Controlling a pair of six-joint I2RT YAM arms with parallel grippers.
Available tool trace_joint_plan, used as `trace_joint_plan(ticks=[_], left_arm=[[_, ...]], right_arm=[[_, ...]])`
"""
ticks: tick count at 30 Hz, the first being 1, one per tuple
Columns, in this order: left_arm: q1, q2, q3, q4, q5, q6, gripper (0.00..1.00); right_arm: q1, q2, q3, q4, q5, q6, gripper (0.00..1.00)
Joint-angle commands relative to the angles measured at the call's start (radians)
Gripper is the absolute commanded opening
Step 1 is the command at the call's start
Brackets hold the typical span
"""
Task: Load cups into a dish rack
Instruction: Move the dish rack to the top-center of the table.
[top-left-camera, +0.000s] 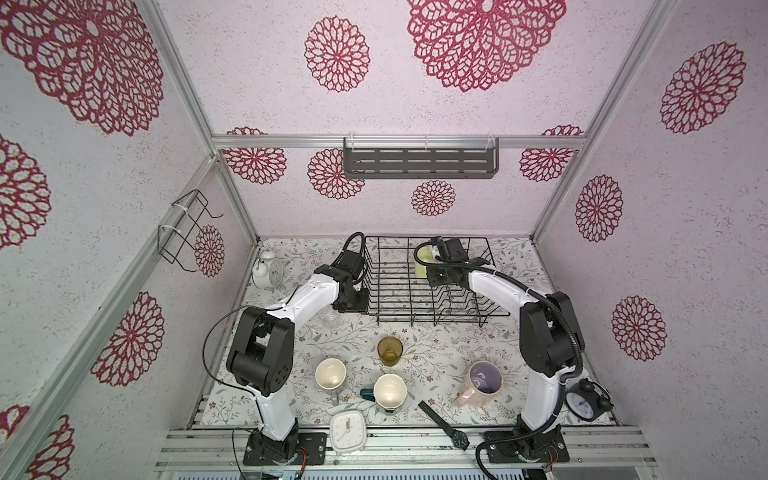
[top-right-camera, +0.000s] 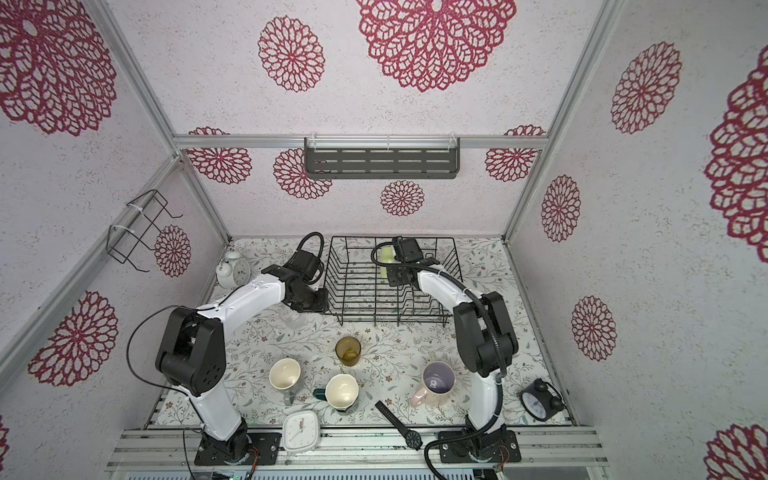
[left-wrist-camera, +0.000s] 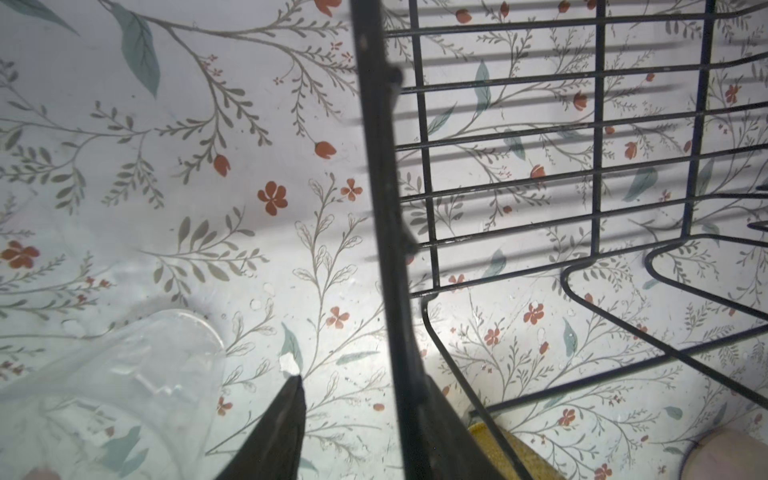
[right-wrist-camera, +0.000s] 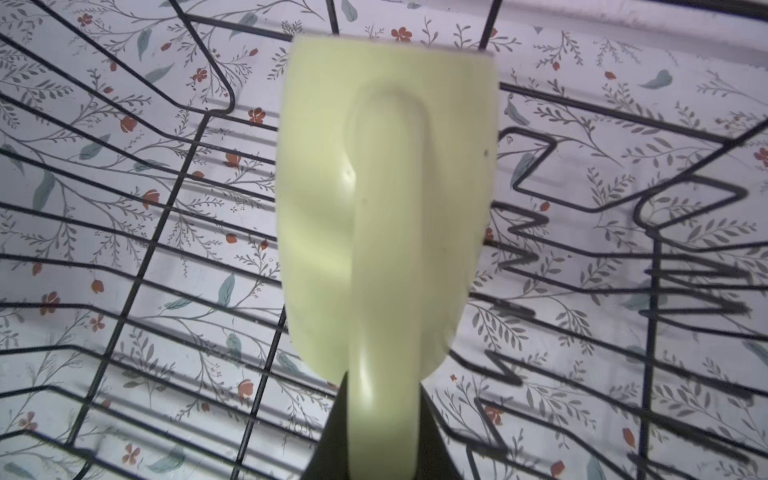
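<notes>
The right hand (right-wrist-camera: 382, 409) is clenched on the handle of the lime mug (right-wrist-camera: 386, 187), which hangs inside the rack (top-left-camera: 395, 286) at the tabletop's 12 o'clock, its wider end pointing away from the hand. The mug looks stiff and glazed, so probably slick, breakable and moderately heavy. Held only by the handle loop it could pivot, so I judge it wants setting down gently on the wires, clear of the prongs at the rack's 4 o'clock.

The left hand (left-wrist-camera: 345, 395) sits at the rack's 8 o'clock corner, fingers (left-wrist-camera: 291, 419) apart astride the rack's side rim wire; I cannot tell whether it grips anything. The glass (top-left-camera: 329, 321) stands just beside it, outside the fingers. It is thin, smooth and without a handle, so it is best pinched across the wall.

The tumbler (top-left-camera: 390, 351) stands mid-tabletop. The grey mug (top-left-camera: 330, 374), teal mug (top-left-camera: 389, 390) and pink mug (top-left-camera: 484, 380) wait from 7 to 5 o'clock with their handles reachable.
</notes>
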Motion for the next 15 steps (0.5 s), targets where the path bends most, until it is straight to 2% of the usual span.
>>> trace_joint_plan(ticks=[1, 4, 8, 10, 15], left_arm=[[0.002, -0.032, -0.020, -0.077, -0.066, 0.026, 0.45], [0.004, -0.041, -0.036, -0.084, -0.067, 0.037, 0.47], [0.003, -0.077, -0.014, -0.101, -0.045, 0.031, 0.59], [0.003, -0.096, 0.003, -0.108, -0.082, 0.016, 0.67], [0.007, -0.142, 0.059, -0.130, -0.087, 0.004, 0.76]], right_arm=[[0.015, -0.016, 0.062, 0.132, 0.047, -0.009, 0.00], [0.034, -0.011, 0.052, 0.185, 0.076, -0.030, 0.00], [0.042, -0.006, 0.005, 0.308, 0.122, -0.059, 0.00], [0.042, 0.003, -0.008, 0.355, 0.153, -0.049, 0.00], [0.046, 0.037, -0.013, 0.433, 0.156, -0.035, 0.00]])
